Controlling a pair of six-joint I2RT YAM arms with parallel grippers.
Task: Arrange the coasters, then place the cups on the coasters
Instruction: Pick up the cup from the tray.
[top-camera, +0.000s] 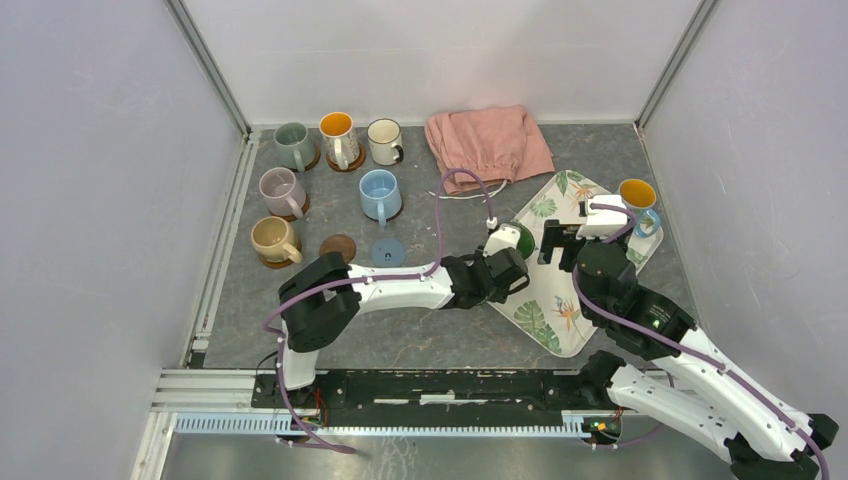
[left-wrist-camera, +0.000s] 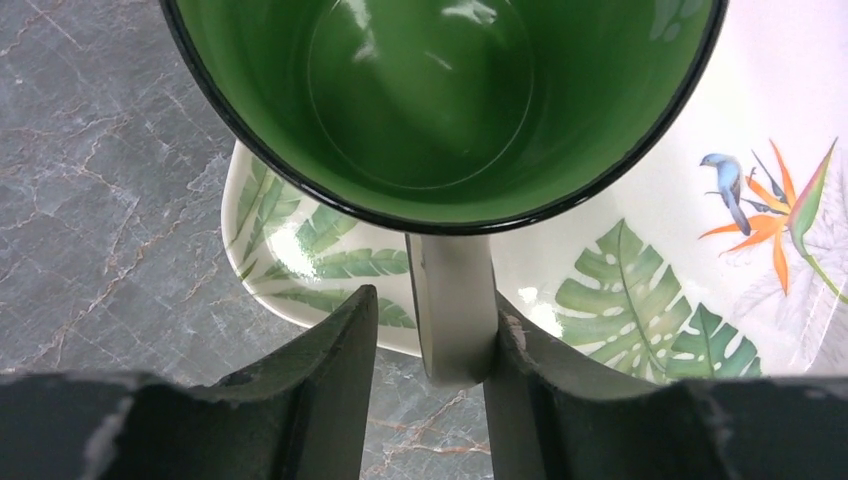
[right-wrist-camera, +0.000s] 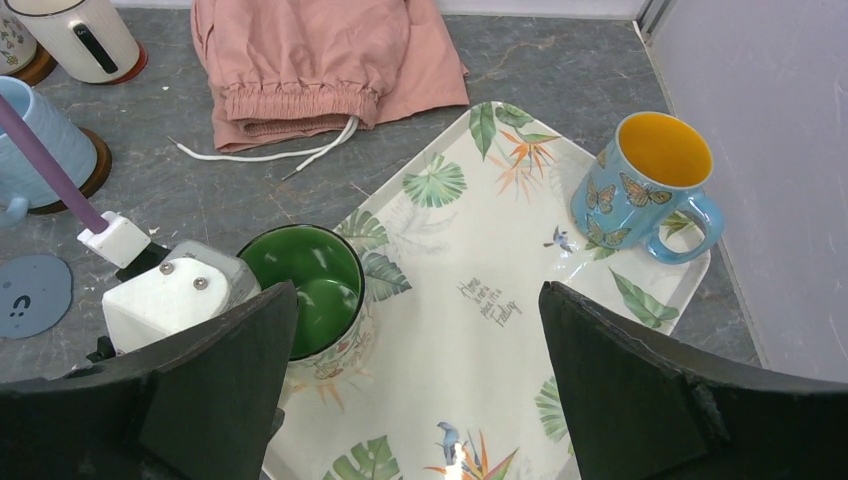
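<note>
Worktop (top-camera: 420, 340) contents by kind: eight cups (top-camera: 380, 193); eight coasters (top-camera: 275, 263), six beneath cups, one brown coaster (top-camera: 337, 247) and one blue coaster (top-camera: 388, 251) bare; one leaf-print tray (top-camera: 555, 300); one pink cloth (top-camera: 488, 140); two robot arms (top-camera: 400, 290).

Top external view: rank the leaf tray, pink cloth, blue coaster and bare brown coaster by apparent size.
1. leaf tray
2. pink cloth
3. blue coaster and bare brown coaster, too alike to rank
</note>
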